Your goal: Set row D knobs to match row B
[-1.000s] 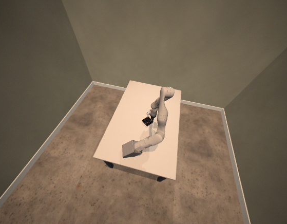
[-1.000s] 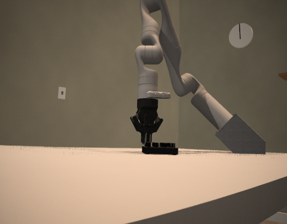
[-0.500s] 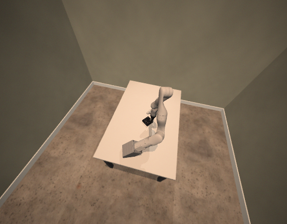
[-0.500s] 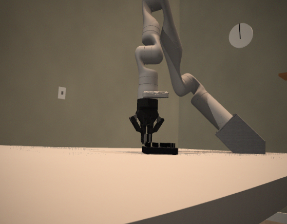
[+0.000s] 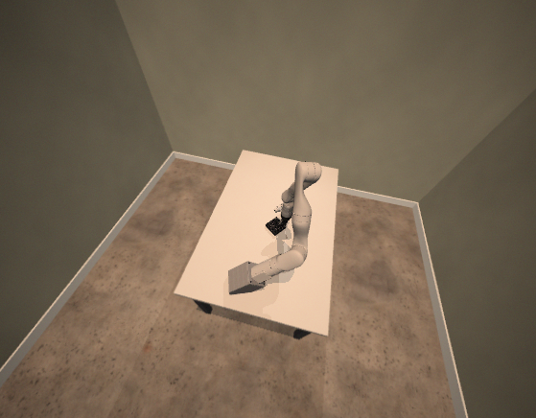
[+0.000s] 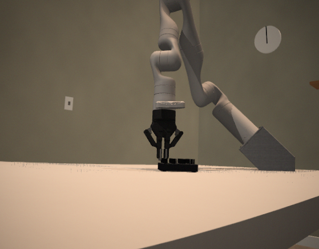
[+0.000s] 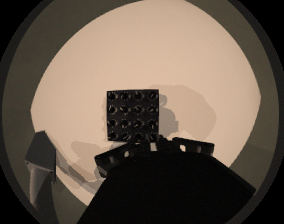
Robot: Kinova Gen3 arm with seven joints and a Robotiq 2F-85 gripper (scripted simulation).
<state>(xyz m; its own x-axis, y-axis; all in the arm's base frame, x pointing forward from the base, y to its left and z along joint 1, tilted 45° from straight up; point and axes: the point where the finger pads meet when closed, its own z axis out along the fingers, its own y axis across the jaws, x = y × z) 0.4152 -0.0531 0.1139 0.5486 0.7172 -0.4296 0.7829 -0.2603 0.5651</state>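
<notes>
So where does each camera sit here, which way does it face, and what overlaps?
Top: high above the room, looking down at the table; shows the arm from base to wrist.
Exterior: low beside the table, looking nearly level across it at the knob box; shows the base, most of the arm and the gripper.
Wrist: near the gripper, looking down past its dark body onto the box's knobs; part of the arm's base end also shows.
Top and exterior share the base, arm and box.

Knob box (image 5: 276, 224) (image 6: 178, 167) (image 7: 133, 116) on the table (image 5: 220, 249) (image 6: 153, 200) (image 7: 193, 65), apparently beneath the end effector's (image 5: 285, 221) (image 6: 162, 154) (image 7: 154, 142) edge-side fingertips.
</notes>
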